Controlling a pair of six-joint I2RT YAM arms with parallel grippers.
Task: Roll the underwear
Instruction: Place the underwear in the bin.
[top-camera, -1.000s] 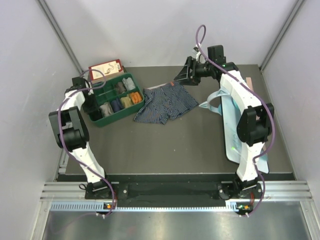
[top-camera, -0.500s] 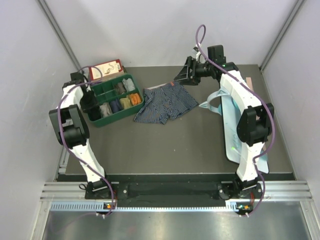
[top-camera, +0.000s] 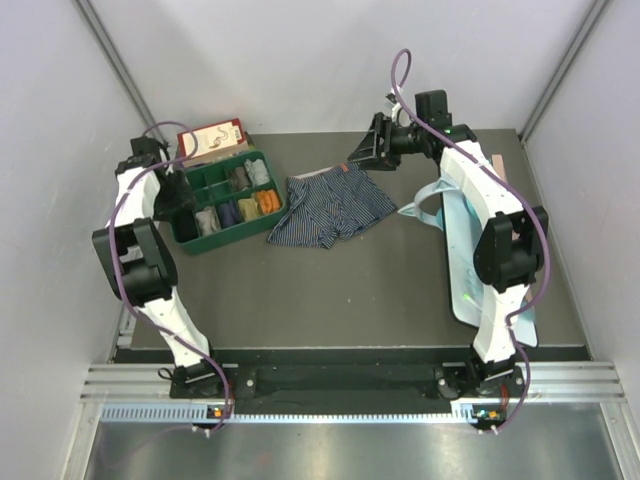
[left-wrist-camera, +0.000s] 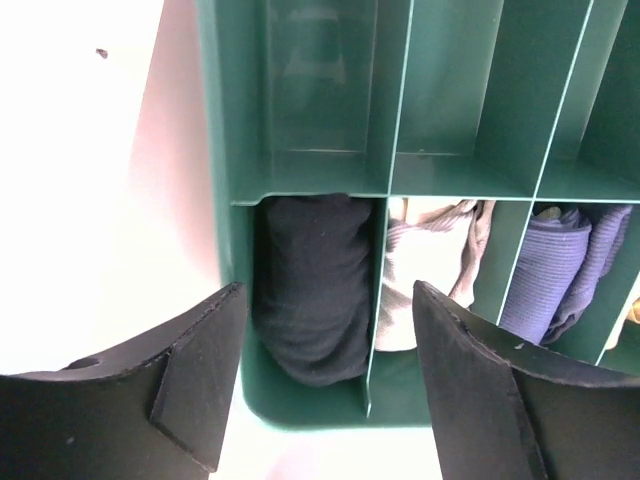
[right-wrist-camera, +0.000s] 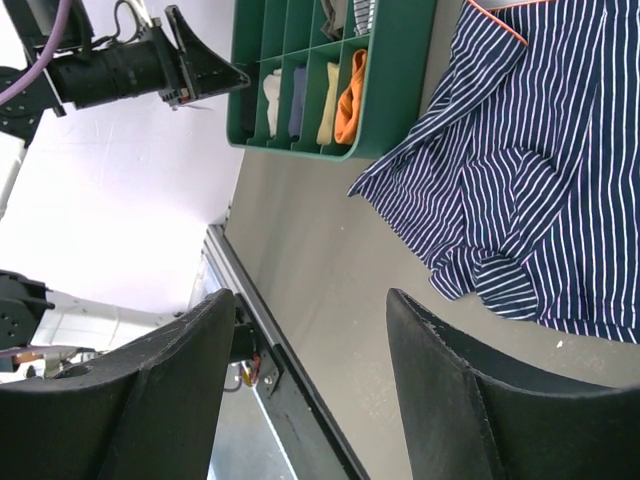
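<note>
The striped dark blue underwear (top-camera: 330, 210) with an orange waistband lies spread and rumpled on the table, right of the green tray (top-camera: 240, 236). It also shows in the right wrist view (right-wrist-camera: 540, 180). The black underwear (left-wrist-camera: 310, 290) sits rolled in the tray's near-left corner compartment. My left gripper (top-camera: 170, 198) is open and empty at the tray's left end, its fingers straddling that compartment from above (left-wrist-camera: 328, 292). My right gripper (top-camera: 358, 160) is open and empty, held above the table just behind the striped underwear (right-wrist-camera: 310, 295).
The tray (right-wrist-camera: 390, 100) holds several other rolled cloths: white (left-wrist-camera: 430, 270), purple (left-wrist-camera: 565, 270), yellow, orange. A red and white box (top-camera: 212, 138) stands behind the tray. A light blue bag (top-camera: 465, 250) lies along the right side under the right arm.
My left gripper has drawn back from over the tray toward the left wall. The right arm and the striped underwear have not moved.
</note>
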